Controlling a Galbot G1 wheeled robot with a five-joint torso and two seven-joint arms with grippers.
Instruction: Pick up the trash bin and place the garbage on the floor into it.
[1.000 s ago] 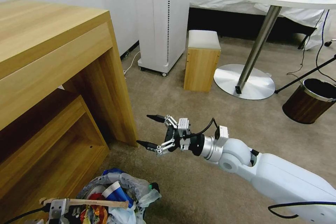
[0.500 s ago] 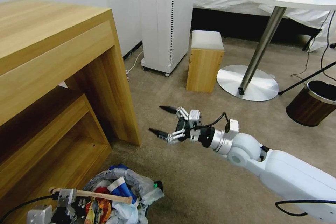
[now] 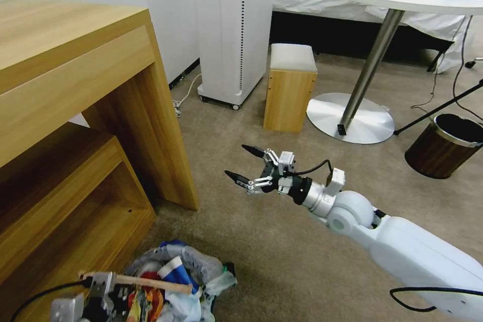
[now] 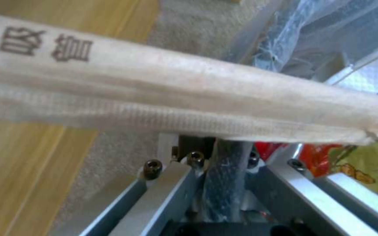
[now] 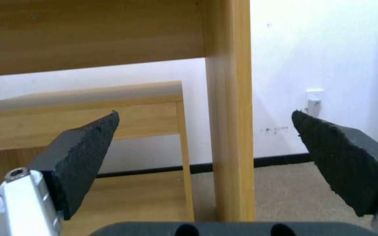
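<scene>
**Bin in my left hold, right fingers free above bare carpet**

My left gripper [image 3: 103,287] sits at the near rim of the trash bin [image 3: 201,267], low in the head view, just beside the foot of the wooden desk [image 3: 75,90]. From the left wrist view its fingers [image 4: 154,196] look closed on a dark upright piece of the bin's frame with the plastic liner over it, which I judge is how I carry the bin along with me. A paper-wrapped wooden stick [image 4: 189,95] lies across the rim right above that hold, resting there rather than gripped.

The bin is already heaped: red and orange wrappers [image 3: 143,302], a blue-and-white carton [image 3: 176,269] and crumpled paper sit against the crinkly liner, so most of the collecting looks done.

My right gripper [image 3: 246,163] hangs out over the floor [image 3: 282,261], pointing toward the desk leg. Its fingers [image 5: 84,147] are spread wide with nothing between them; through the gap I see the leg, the lower shelf and the wall behind. I judge it is held open and level so it is ready to close on any litter that turns up. The carpet around it shows no loose scraps.

A brown wood-look bin [image 3: 443,146] stands well apart, near the round table's base [image 3: 349,118]; it is not mine to use.
</scene>
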